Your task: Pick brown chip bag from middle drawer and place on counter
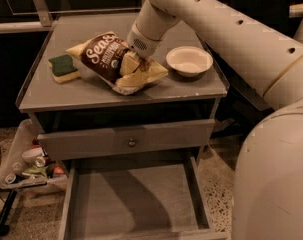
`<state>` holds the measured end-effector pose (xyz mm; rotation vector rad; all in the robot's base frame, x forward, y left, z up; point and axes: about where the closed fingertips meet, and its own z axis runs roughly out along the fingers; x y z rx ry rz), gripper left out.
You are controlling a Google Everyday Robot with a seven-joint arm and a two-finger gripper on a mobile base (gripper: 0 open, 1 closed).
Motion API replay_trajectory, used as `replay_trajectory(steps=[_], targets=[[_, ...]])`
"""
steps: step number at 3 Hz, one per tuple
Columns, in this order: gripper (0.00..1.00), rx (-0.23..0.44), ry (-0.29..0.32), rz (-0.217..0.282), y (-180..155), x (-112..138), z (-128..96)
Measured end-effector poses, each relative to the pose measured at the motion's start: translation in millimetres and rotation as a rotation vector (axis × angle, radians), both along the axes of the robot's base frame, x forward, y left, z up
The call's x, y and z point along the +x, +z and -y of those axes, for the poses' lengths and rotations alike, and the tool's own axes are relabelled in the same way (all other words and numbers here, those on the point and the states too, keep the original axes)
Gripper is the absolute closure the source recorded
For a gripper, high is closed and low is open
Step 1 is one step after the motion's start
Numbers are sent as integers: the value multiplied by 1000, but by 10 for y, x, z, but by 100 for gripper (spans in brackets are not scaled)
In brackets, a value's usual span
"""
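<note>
Though pulled wide open at the bottom, shows just its flat grey floor and low side walls: drawer (pixel 136 204). Directly above, a shut drawer front (pixel 91 144) with a round knob (pixel 132 142). On the counter (pixel 86 91), a white bowl (pixel 189 60), upright, pale inside in plain view. Down at the left beside the cabinet, a clear bin (pixel 21 139) crammed with cups and small clutter, too jumbled to name.

Lies on the counter near its middle, not in the drawer: bag (pixel 103 56), dark brown, tilted, white script toward the back left, pale yellow end toward the front right. Right at that front-right end, down on the bag from above: gripper (pixel 134 69), on the arm (pixel 216 29) reaching in from the upper right. Looks to be touching the bag; whether clamped on it or only resting against it, cannot tell.

Left of the bag, just beside it but apart: green-and-yellow sponge (pixel 63 68). Right of the bag, near but apart: the bowl.

Counted: one bag, one sponge, one bowl, one gripper, one open drawer, one shut drawer front, one knob, one bin.
</note>
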<state>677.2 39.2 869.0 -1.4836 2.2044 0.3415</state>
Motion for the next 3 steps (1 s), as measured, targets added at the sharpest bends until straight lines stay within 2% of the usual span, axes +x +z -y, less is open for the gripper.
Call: replay_trajectory(steps=[1,2,3], targets=[[12,0,0,0,0,0,0],[0,0,0,0,-1,0,-1],[0,0,0,0,-1,0,-1]])
